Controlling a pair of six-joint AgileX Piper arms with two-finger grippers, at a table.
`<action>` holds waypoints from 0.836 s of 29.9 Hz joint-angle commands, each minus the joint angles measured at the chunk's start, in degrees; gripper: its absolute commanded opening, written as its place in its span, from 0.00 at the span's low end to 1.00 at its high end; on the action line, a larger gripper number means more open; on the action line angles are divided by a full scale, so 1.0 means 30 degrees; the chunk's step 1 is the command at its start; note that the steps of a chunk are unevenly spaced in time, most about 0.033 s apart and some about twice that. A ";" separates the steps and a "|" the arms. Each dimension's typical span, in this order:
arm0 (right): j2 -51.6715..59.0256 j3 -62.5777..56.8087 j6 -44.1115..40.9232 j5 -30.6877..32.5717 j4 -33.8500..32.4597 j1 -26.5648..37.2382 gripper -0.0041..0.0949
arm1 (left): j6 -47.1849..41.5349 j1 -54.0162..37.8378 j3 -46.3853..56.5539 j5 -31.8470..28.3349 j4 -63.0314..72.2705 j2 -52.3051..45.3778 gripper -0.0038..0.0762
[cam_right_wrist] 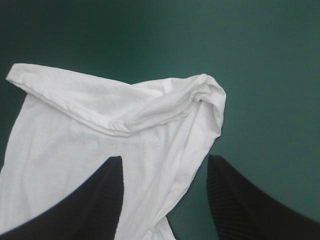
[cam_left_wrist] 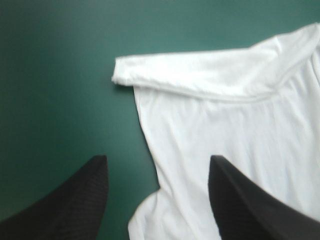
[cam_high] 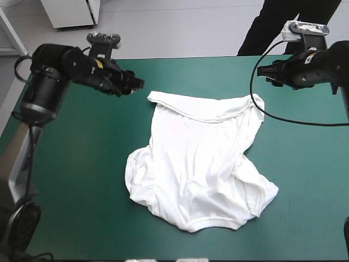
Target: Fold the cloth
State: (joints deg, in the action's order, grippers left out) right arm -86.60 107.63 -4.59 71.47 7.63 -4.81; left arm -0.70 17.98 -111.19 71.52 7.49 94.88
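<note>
- The T-shirt (cam_high: 199,164) was spread on the worktop (cam_high: 76,164), long axis run far-to-near.
- The left claw (cam_high: 136,84) and right claw (cam_high: 264,71) were held wide near its 2 far corners.

One white T-shirt (cam_high: 199,164) on one teal-green cover (cam_high: 82,164); two grippers, left gripper (cam_high: 139,85) and right gripper (cam_high: 262,70); four black fingers (cam_left_wrist: 75,205).

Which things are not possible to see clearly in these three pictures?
High view: the underside of the T-shirt, hidden by its own top layer.
Left wrist view: much of the T-shirt, cut off by the picture's edge.
High view: the finger gap of the right gripper, too small and dark there.
</note>
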 commanded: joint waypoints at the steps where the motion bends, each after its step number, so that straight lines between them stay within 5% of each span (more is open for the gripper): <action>1: 0.1446 0.0566 -0.0078 0.0009 0.0166 0.0158 0.53 | -0.0989 0.0675 0.3463 0.0771 -0.0404 -0.3607 0.58; 14: 0.1861 0.0566 -0.0255 0.0009 0.0823 0.0158 0.53 | -0.6366 0.5182 1.4434 0.0600 -0.2914 -0.6631 0.58; 25: 0.1861 0.0566 -0.0080 0.0009 0.0752 0.0158 0.53 | -0.7706 0.5186 1.8060 -0.3055 -0.1268 -0.6592 0.58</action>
State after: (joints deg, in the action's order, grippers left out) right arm -83.13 107.63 -5.37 71.47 9.54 -4.81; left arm -22.20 33.10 -57.23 65.47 2.41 76.87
